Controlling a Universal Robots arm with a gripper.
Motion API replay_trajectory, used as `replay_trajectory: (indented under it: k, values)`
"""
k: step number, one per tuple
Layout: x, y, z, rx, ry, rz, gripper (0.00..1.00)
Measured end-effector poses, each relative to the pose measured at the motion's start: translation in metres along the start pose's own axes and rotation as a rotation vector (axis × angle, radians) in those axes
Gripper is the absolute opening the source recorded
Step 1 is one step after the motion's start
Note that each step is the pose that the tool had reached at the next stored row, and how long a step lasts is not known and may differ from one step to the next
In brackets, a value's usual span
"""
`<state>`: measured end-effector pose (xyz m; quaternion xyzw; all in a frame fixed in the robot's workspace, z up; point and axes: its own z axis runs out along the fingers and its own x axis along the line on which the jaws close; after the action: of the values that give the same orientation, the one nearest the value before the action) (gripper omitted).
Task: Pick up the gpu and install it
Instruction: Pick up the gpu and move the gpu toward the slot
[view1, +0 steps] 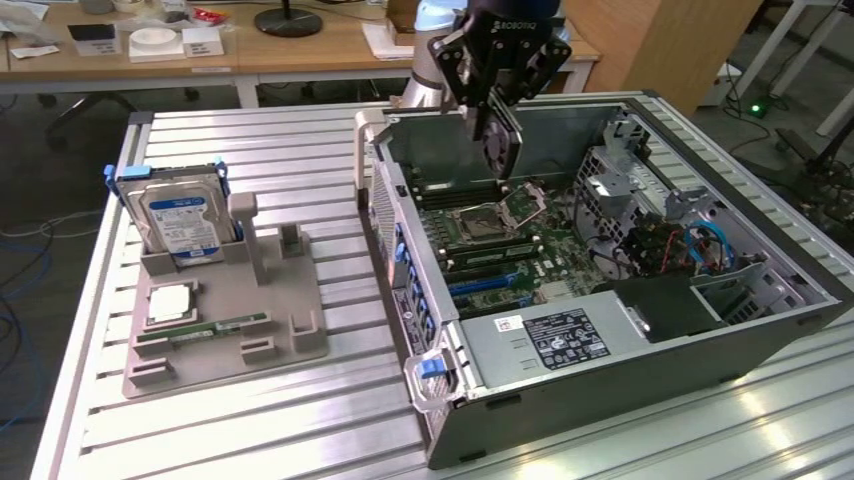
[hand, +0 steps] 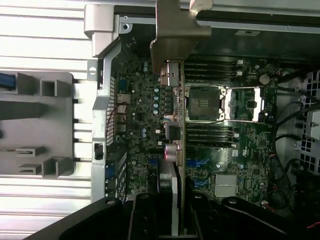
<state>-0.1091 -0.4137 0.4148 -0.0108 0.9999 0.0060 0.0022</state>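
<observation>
Clamping the gpu (view1: 503, 155), the gripper (view1: 491, 118) hangs above the motherboard (view1: 527, 250); wrist view reveals its bracket (hand: 177, 30).

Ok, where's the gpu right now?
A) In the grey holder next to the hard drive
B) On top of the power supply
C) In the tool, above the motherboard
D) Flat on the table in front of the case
C: the tool grips the gpu by its upper edge, and the card hangs edge-down over the motherboard, not yet seated.
</observation>
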Motion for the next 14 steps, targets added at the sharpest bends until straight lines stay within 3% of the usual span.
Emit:
replay_trajectory:
  k: [14]
  values:
    - [-0.018,-0.0004,0.0001,0.0000,0.0000,0.000,0.29]
